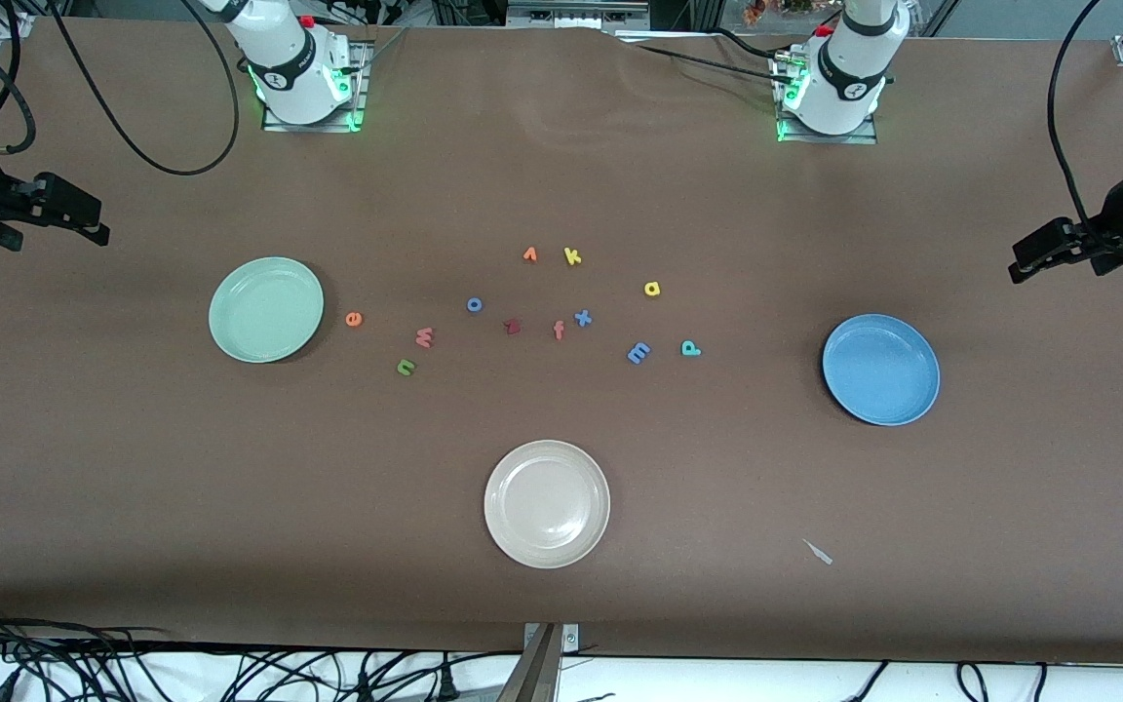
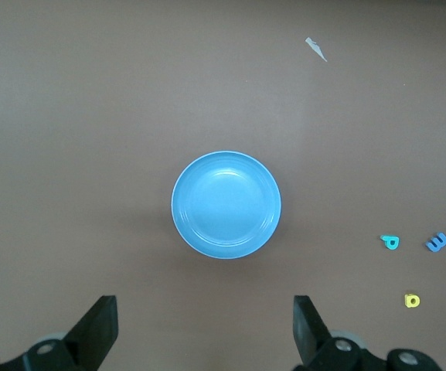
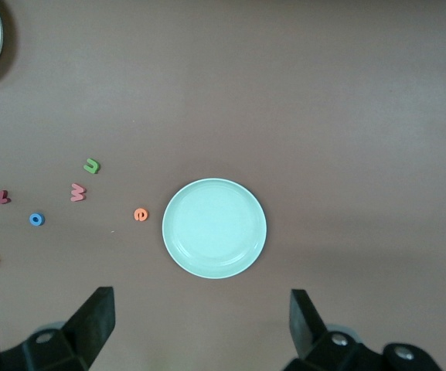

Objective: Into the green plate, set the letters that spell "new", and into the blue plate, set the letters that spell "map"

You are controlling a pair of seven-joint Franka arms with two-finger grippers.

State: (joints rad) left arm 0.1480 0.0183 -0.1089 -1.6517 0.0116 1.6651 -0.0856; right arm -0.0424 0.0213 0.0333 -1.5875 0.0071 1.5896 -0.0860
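Orange foam letter e (image 1: 354,319) lies at three o'clock beside the pale mint-green round plate (image 1: 266,309), nearest my right tool (image 3: 199,321); both tools, left tool (image 2: 205,325) included, gape empty.

Camera arrangement: one high front view and two wrist views looking straight down.

You see the whole counter (image 1: 133,468) from the high front camera, facing both robot bases along the top edge. Your left wrist camera hangs high over the blue plate (image 2: 226,204), its gripper (image 2: 205,328) fingers spread wide at the frame edge; the right wrist camera likewise hangs over the green plate (image 3: 214,228), above its gripper (image 3: 202,325). Each plate also appears in the front view.
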